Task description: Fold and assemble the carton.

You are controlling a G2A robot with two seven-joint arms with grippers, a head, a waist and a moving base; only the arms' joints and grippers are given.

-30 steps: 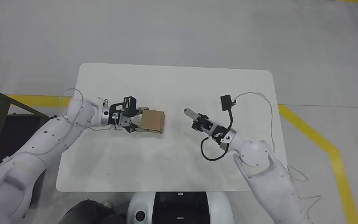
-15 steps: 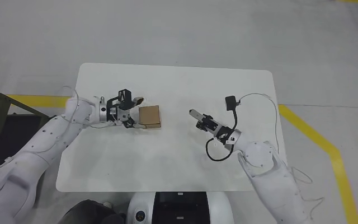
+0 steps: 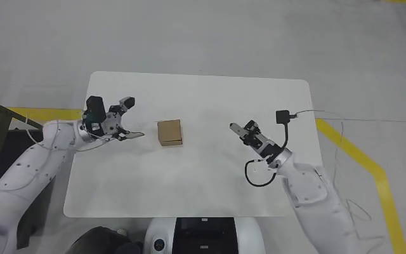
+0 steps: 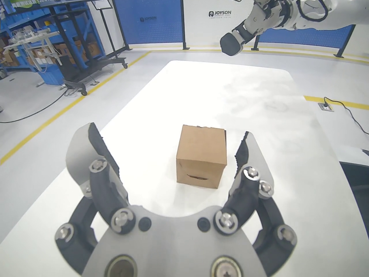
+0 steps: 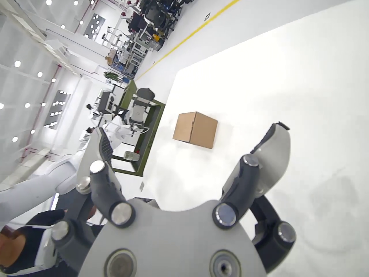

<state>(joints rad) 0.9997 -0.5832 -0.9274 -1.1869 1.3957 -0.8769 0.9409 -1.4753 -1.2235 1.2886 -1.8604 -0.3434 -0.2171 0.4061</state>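
Note:
A small brown carton point(image 3: 170, 132) stands closed as a cube near the middle of the white table point(image 3: 203, 184). It shows in the left wrist view point(image 4: 201, 157) and the right wrist view point(image 5: 195, 129) too. My left gripper point(image 3: 129, 118) hangs open to the carton's left, a short gap away, with nothing between its fingers point(image 4: 96, 142). My right gripper point(image 3: 238, 130) sits well to the carton's right, open and empty point(image 5: 190, 142). It hangs in the distance above the table in the left wrist view point(image 4: 231, 44).
The table's edges lie near both arms. A yellow floor line point(image 3: 355, 152) runs past the right side. A dark green cart point(image 3: 9, 124) stands off the table's left edge.
My left gripper let go of the carton and drew back to the left. The right gripper pulled away to the right. The carton now stands alone on the table.

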